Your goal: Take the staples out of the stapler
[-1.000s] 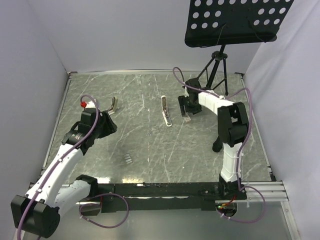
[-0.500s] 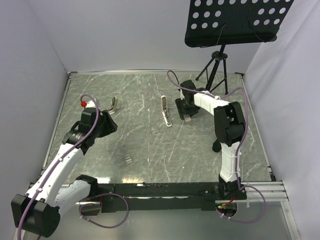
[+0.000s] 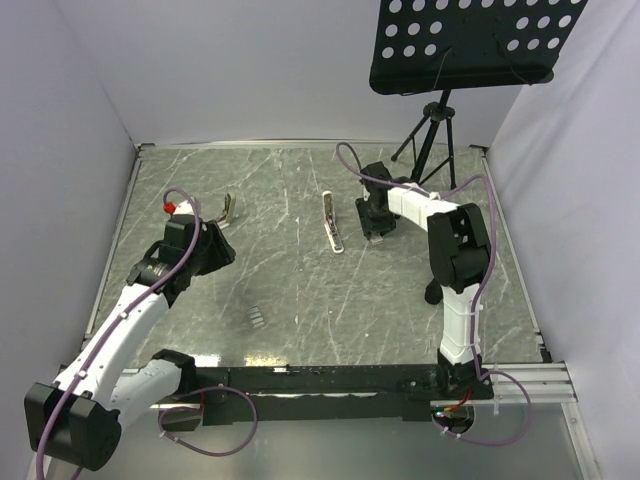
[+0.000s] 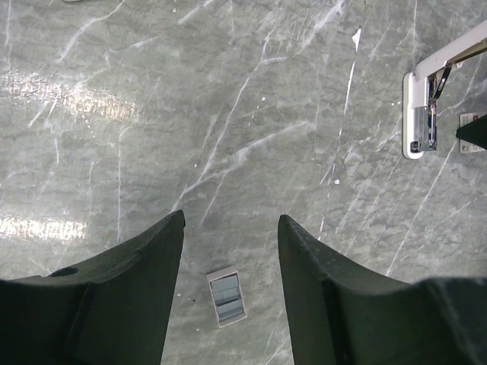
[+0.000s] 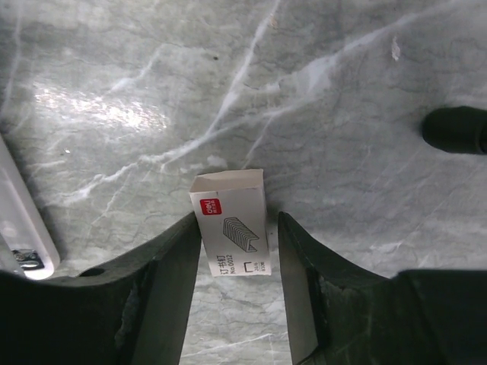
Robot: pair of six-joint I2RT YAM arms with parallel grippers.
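**Top external.**
- Stapler (image 3: pixel 333 222): lies flat on the table (image 3: pixel 300 290), far of centre, nothing holding it.
- Staples (image 3: pixel 257 318): several short strips side by side, loose on the table, near-left and well apart from the stapler.
- Second stapler, open (image 3: pixel 229 210): far left.
- Left fingers (image 3: pixel 218 246): hang between the second stapler and the staples.
- Right fingers (image 3: pixel 372 222): just right of the stapler, with the black stand (image 3: pixel 430 150) beyond.
- Progress, by judgement: strips are already out. Whether the rail is empty cannot be told.
- Against the earlier frames: the right wrist has edged over and settled. The left arm has stayed in place. The stapler and staples are unmoved.

**Left wrist.**
- Left fingers (image 4: pixel 129 289): wide apart, holding nothing.
- The strips lie on the table below the gap.
- The stapler's end (image 4: pixel 422 114), with its metal rail showing, is at the right edge.

**Right wrist.**
- Right fingers (image 5: pixel 160 289): parted either side of a small white staple box (image 5: pixel 230 222). A sliver of table shows beside it, so they are apparently not clamped on it.
- The stapler's tip (image 5: pixel 23 228) is at left and the stand's foot (image 5: pixel 456 129) is far right.
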